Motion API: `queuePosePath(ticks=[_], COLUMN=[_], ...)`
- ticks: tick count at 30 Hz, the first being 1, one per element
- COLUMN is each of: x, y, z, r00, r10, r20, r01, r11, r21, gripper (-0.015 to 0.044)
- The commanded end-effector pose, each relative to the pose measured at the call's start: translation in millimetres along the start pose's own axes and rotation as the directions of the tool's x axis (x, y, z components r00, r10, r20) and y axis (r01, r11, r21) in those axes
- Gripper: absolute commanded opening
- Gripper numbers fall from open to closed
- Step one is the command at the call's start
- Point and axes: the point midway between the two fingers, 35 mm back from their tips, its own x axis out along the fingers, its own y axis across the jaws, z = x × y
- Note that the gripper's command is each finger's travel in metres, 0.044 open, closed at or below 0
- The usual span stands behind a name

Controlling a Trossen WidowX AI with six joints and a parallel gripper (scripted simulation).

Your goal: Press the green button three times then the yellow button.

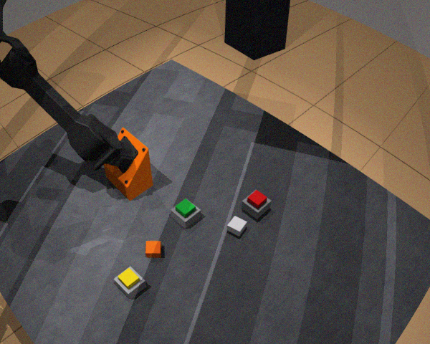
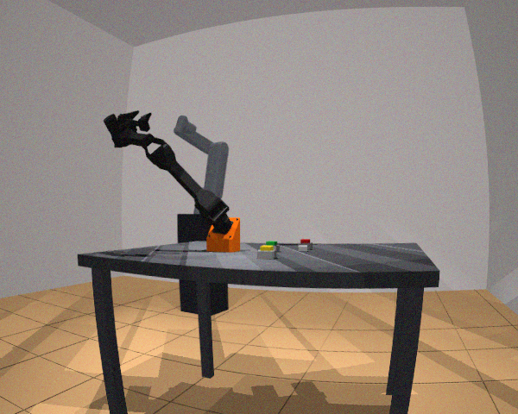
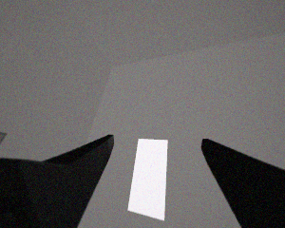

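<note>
- Two dark fingers fill the lower corners of the wrist view, spread wide with nothing between them; behind the gap lie only grey wall and ceiling surfaces and one bright white rectangular panel [image 3: 148,178].
- Gripper [image 2: 139,121]: raised high above the table's [image 2: 339,272] back-left part, jaws apart and pointing up and away from the tabletop; out of frame in the top view.
- Arm [image 1: 52,107]: slopes from the orange base mount [image 1: 133,173] up toward the gripper.
- Green button [image 1: 185,207]: on a grey housing, well below the jaws and far from them, just in front of the orange base mount; untouched.
- Yellow button [image 1: 129,278]: on its own grey housing, farther from the base than the green one and likewise far beneath the jaws.
- Red button [image 1: 256,198]: beside the green one, on the side away from the arm; well clear of the jaws.
- Orange block [image 1: 153,248]: lying between the green and yellow buttons, apart from both.
- White block [image 1: 237,225]: between the green and red buttons, just beside the red housing, touching neither.
- Dark pillar [image 1: 256,26]: stands on the tiled floor beyond the table edge.
</note>
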Motion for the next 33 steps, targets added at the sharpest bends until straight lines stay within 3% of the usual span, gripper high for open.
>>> queuePosePath(ticks=[1,3,5,9,18,26,33], x=[0.6,21.4,64.8,102.6,201.3,242.1,243.1], y=[-1.7,0.7,26.9,56.2,182.0,306.4,424.9], z=[1.3,11.9,25.2,37.6,77.3,106.5,130.1], r00=[1.0,0.999,0.999,0.995,0.937,0.818,0.64], r10=[-0.013,-0.042,0.018,0.079,0.306,0.504,0.668], r20=[0.002,0.016,0.036,0.06,0.168,0.276,0.379], r01=[0.013,0.041,-0.024,-0.091,-0.349,-0.544,-0.625], r11=[1.0,0.996,0.987,0.967,0.802,0.524,0.166], r21=[0.009,0.08,0.161,0.237,0.485,0.656,0.763], gripper=[0.04,0.04,0.04,0.04,0.04,0.04,0.04])
